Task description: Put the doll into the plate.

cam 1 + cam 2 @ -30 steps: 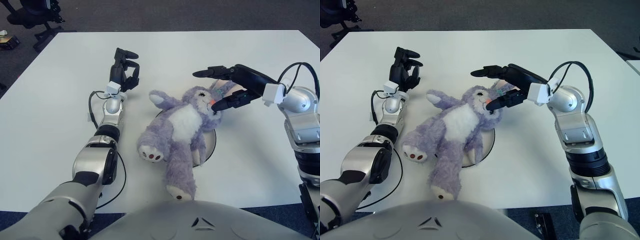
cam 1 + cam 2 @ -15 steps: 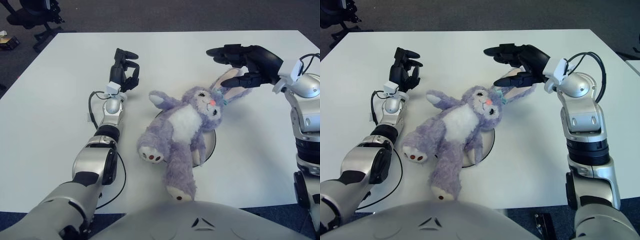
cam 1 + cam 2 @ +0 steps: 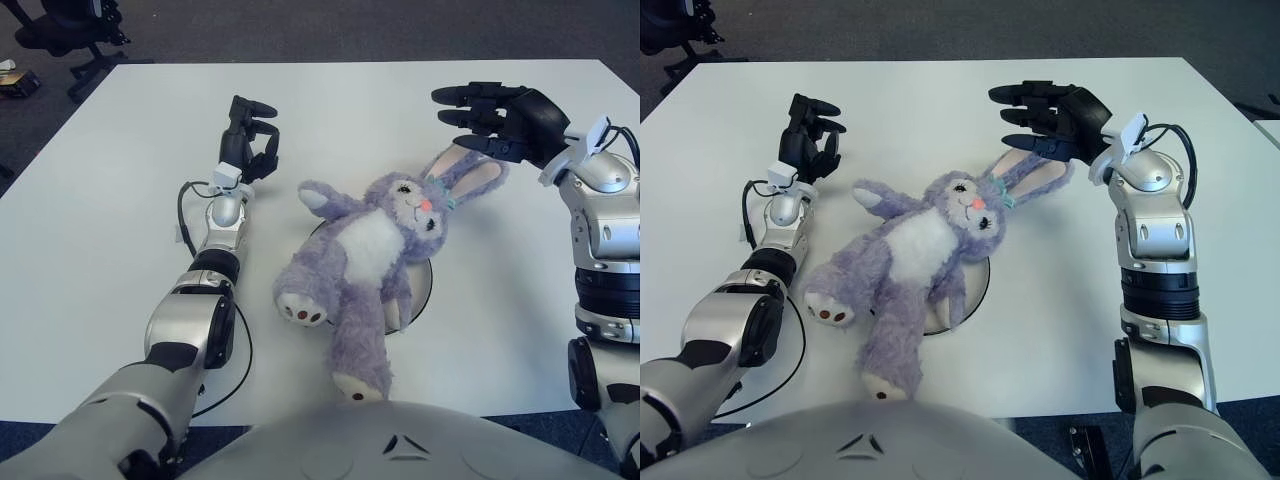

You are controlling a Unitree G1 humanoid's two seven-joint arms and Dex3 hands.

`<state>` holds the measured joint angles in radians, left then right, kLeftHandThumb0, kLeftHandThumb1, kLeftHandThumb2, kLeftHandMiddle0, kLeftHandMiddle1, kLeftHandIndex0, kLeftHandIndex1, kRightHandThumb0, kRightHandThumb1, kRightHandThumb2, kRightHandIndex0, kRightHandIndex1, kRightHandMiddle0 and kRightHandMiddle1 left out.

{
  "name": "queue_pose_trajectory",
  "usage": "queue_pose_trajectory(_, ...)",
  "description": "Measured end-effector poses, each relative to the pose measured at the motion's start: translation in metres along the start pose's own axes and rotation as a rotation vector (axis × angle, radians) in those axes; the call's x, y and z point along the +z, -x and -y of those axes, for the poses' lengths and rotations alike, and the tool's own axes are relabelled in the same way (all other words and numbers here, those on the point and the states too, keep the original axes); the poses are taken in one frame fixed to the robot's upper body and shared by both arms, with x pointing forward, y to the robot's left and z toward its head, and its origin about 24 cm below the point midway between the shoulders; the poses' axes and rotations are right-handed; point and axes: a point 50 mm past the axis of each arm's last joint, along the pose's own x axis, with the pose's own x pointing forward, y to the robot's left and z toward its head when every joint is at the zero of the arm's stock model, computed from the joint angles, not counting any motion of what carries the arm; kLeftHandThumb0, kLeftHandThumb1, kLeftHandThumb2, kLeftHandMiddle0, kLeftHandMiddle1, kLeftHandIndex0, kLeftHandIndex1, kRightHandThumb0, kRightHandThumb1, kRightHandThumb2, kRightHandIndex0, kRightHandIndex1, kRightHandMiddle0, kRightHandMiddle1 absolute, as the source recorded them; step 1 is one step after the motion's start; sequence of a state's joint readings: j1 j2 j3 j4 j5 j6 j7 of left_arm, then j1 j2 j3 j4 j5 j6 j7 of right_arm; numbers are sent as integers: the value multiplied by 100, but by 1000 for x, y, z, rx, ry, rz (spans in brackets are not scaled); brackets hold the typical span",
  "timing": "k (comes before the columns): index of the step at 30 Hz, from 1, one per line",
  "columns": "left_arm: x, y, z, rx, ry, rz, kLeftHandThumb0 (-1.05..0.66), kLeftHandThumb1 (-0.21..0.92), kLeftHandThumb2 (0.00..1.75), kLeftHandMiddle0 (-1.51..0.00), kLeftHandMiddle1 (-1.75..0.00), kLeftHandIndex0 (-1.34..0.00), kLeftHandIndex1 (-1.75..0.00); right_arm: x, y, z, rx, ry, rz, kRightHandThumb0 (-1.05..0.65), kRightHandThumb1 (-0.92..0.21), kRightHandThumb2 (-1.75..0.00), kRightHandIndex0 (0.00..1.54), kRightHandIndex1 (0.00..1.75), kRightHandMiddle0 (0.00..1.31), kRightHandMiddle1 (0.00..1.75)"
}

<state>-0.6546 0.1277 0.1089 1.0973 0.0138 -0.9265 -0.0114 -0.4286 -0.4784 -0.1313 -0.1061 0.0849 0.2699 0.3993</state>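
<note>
A purple plush rabbit doll (image 3: 372,250) lies on its back across a white plate (image 3: 424,282) in the middle of the white table, covering most of it; its head, ears and legs hang past the rim. My right hand (image 3: 497,118) is open, fingers spread, raised above and just right of the doll's ears, holding nothing. My left hand (image 3: 250,135) rests idle at the far left of the table, away from the doll.
The white table (image 3: 100,200) extends all around the doll. A black cable (image 3: 240,350) loops beside my left arm. An office chair base (image 3: 70,40) stands on the dark floor beyond the table's far left corner.
My right hand let go of the doll's head and drew back up and to the right. The doll's ears have come into full view. The left hand has not moved.
</note>
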Motion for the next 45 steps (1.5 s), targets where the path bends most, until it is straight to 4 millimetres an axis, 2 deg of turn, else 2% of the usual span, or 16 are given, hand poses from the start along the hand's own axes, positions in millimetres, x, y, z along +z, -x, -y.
queue_pose_trajectory(3,0,0,0,-1,1,0,0,92,50,-17,-169,-18,-167,-7,0,3,-49,1,-21,-23,-89,-1,74,3,79,15)
queue_pose_trajectory(10,0,0,-2,-8,1,-1,0,92,50,-18,-169,-18,-167,-24,3,4,-169,1,-82,-23,-90,0,82,1,70,40)
queue_pose_trajectory(14,-1,1,-4,-8,2,-3,0,92,49,-19,-168,-19,-166,-32,4,2,-209,-10,-100,-22,-90,0,83,1,68,44)
queue_pose_trajectory(18,-1,1,-7,0,6,-4,-1,92,45,-28,-173,-21,-148,-39,8,-2,-228,-16,-111,-21,-91,-1,85,2,66,45)
queue_pose_trajectory(25,0,2,-14,28,18,1,-1,92,45,-30,-174,-20,-146,-48,12,-5,-253,-17,-135,-22,-92,-6,88,1,60,53)
queue_pose_trajectory(26,0,3,-16,32,20,5,-1,92,45,-30,-175,-20,-146,-50,13,-5,-259,-20,-137,-27,-92,-13,90,2,55,86)
queue_pose_trajectory(27,1,3,-17,35,22,10,-1,92,45,-30,-175,-20,-146,-51,13,-6,-266,-23,-137,-30,-92,-18,91,2,52,107)
queue_pose_trajectory(30,2,4,-19,49,30,27,-1,92,45,-30,-175,-20,-146,-56,14,-6,-291,-38,-144,-33,-92,-24,92,3,48,133)
queue_pose_trajectory(33,4,5,-21,61,39,39,-1,92,50,-20,-172,-16,-162,-63,15,-5,-311,-44,-148,-35,-92,-26,94,3,46,142)
queue_pose_trajectory(38,6,8,-21,81,68,58,-1,92,52,-16,-172,-15,-169,-79,20,0,-364,-53,-171,-35,-92,-27,94,3,45,145)
queue_pose_trajectory(39,7,9,-22,86,74,59,-1,92,52,-21,-173,-13,-165,-82,21,1,-373,-56,-179,-35,-92,-27,95,4,46,145)
queue_pose_trajectory(40,7,9,-22,87,77,57,-1,92,51,-22,-173,-12,-163,-85,22,2,-383,-59,-185,-28,-92,-24,89,23,47,145)
queue_pose_trajectory(41,7,9,-22,88,81,54,-1,92,51,-25,-174,-12,-161,-87,24,3,-400,-63,-192,-18,-92,-21,80,52,48,146)
queue_pose_trajectory(43,6,10,-22,89,91,41,-1,92,51,-27,-174,-11,-159,-92,27,6,-441,-77,-202,-10,-92,-17,75,73,50,146)
queue_pose_trajectory(45,5,11,-21,85,96,30,-1,92,50,-28,-174,-11,-157,-96,29,8,-475,-92,-208,-4,-92,-14,72,86,52,146)
